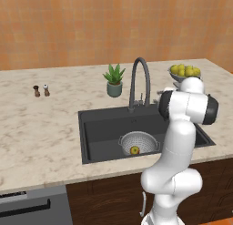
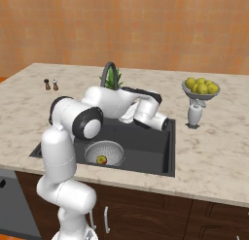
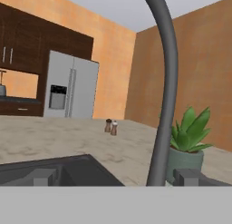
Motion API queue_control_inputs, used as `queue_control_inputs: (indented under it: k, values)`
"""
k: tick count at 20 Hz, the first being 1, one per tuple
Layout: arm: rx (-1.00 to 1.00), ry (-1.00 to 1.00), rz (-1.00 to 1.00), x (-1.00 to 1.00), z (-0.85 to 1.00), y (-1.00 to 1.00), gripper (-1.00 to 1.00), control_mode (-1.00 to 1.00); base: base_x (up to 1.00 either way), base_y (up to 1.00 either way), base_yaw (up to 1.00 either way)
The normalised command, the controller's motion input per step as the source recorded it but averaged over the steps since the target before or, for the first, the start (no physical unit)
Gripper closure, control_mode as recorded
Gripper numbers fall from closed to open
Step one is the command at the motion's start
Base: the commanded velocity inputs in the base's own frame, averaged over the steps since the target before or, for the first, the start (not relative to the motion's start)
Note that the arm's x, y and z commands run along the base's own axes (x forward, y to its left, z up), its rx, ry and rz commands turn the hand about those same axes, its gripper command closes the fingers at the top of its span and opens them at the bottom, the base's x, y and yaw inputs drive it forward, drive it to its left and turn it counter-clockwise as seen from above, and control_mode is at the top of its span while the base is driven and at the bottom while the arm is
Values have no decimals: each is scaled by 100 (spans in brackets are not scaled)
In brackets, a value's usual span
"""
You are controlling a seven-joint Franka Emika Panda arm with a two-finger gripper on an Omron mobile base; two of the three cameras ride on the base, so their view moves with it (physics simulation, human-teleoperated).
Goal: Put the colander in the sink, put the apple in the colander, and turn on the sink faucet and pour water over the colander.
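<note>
The sink faucet (image 3: 164, 82), rigid metal, stands just ahead of the spread gripper (image 3: 115, 177); nudge its small side lever.

A yellow-green, red-blushed apple (image 1: 134, 150) was seen in the grey perforated colander (image 1: 138, 140), within the matte black sink (image 1: 98, 128); beige marbled tabletop (image 1: 41, 128).

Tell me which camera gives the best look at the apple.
The left base view: the apple sits unobstructed inside the colander in the sink, its yellow skin and red blush visible. The right base view shows the apple in the colander too, equally small, with the arm crowding close above. The hand view looks at the faucet instead.
</note>
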Motion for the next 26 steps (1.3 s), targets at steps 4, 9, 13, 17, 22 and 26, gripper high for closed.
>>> queue_control_inputs:
  k: [4,9,13,17,22,26]
  values:
    - [0,-15,0,17,-15,0,-100,-100,0,0,0]
    - [0,-6,0,22,-20,0,-100,-100,0,0,0]
    - [0,0,0,38,-5,0,-100,-100,0,0,0]
    - [0,0,0,36,-9,0,-100,-100,0,0,0]
    - [0,1,0,34,-22,0,-100,-100,0,0,0]
    - [0,7,-1,41,-18,0,-100,-100,0,0,0]
